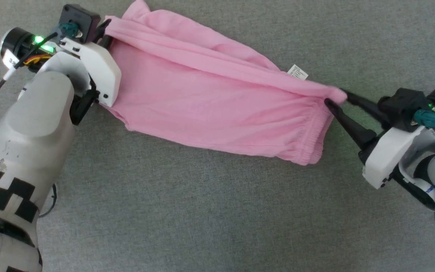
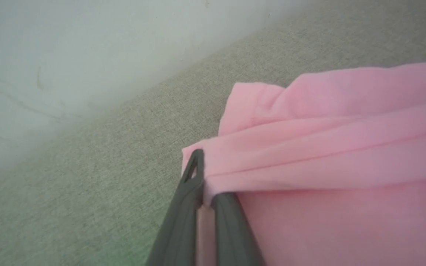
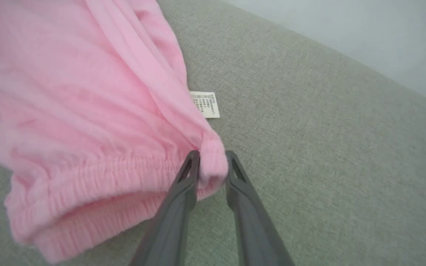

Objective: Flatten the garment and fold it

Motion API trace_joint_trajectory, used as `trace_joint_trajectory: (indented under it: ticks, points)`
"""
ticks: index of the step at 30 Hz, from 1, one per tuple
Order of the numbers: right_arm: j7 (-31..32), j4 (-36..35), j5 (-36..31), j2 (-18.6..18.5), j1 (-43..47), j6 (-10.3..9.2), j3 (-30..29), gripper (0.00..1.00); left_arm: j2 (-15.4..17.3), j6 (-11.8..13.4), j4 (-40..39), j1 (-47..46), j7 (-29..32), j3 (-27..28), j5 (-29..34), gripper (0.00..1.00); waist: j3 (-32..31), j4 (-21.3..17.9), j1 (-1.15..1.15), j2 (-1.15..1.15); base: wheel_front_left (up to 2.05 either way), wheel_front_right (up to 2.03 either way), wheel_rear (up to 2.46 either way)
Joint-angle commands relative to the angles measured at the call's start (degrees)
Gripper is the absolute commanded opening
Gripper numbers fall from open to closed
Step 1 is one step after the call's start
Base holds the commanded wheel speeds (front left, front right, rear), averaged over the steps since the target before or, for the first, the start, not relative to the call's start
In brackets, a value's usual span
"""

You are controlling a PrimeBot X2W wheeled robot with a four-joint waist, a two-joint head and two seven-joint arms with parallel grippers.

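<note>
Garment (image 1: 210, 109): pink shorts, drawn out long over the grey woven surface (image 1: 217, 211), one end at each of my hands.

Left hand (image 2: 205, 181): at the garment's hem end, fingers pressed nearly together, pinching a folded corner of the cloth. Pleats run away from the pinch along the garment's far edge.

Right hand (image 3: 212, 162): at the garment's waistband (image 3: 98, 181) end, fingers half open around a small bunch of the gathered elastic at its far corner. The rest of the waistband droops from that corner.

White label (image 3: 205, 104): pokes out from the garment's far edge, near the waistband end, flat on the surface.

Cannot tell how much of the garment touches the surface.
</note>
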Motion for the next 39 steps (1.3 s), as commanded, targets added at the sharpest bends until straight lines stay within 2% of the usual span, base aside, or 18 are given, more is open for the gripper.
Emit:
trace_joint_trajectory:
  ticks: [1,7,11,14,17,20,23,30,38,39]
  points:
    - [-0.8,-0.3,-0.2,-0.1,0.6,-0.13,-0.8,1.00,-0.6,-0.2,0.8,-0.7,-1.2,-0.5,0.5,1.00,-2.1,1.3,0.00,0.00,0.00,0.00,0.00]
    - [-1.9,-3.1,-1.4,-0.4,3.1,-0.13,-3.2,1.00,-1.3,-0.6,2.2,-2.7,-3.0,-1.7,0.8,1.00,-5.8,3.2,0.00,0.00,0.00,0.00,0.00]
    - [-1.7,-6.3,-3.1,-0.4,5.6,-0.13,-5.6,1.00,-0.9,-0.9,2.2,-4.8,-0.8,-3.2,0.4,1.00,-8.1,4.2,0.00,0.00,0.00,0.00,0.00]
    - [-0.9,-8.7,-4.1,0.0,7.5,-0.13,-7.0,1.00,-0.4,-0.9,0.8,-5.8,4.5,-5.8,-1.4,1.00,-9.3,4.3,0.00,0.00,0.00,0.00,0.00]
    - [0.2,-10.7,-4.9,0.5,8.9,-0.13,-7.9,1.00,0.6,-0.9,-2.9,-5.4,14.1,-9.8,-7.0,1.00,-10.0,4.2,0.00,0.00,0.00,0.00,0.00]
    - [1.1,-12.2,-5.3,0.9,9.8,-0.13,-8.4,1.00,2.9,-1.0,-8.1,-4.8,25.0,-14.0,-13.5,1.00,-10.0,3.7,0.00,0.00,0.00,0.00,0.00]
    - [1.4,-12.9,-5.6,1.3,10.2,-0.13,-8.7,1.00,6.1,-1.0,-12.8,-4.9,32.3,-17.6,-18.3,1.00,-9.4,2.9,0.00,0.00,0.00,0.00,0.00]
    - [1.7,-13.1,-5.9,2.3,9.2,-0.13,-7.4,1.00,10.2,-1.0,-15.2,-4.1,40.5,-22.5,-23.2,1.00,-7.1,0.4,0.00,0.00,0.00,0.00,0.00]
    - [2.4,-10.5,-4.2,1.7,5.5,-0.13,-4.9,1.00,11.5,-1.0,-14.7,-2.1,45.2,-25.3,-25.3,1.00,-6.2,-1.2,0.00,0.00,0.00,0.00,0.00]
    - [2.9,-10.3,-3.7,1.3,4.6,-0.13,-4.4,1.00,11.5,-1.0,-14.9,-2.0,45.2,-25.5,-25.4,0.61,-6.4,-1.2,0.00,0.00,0.00,0.00,0.00]
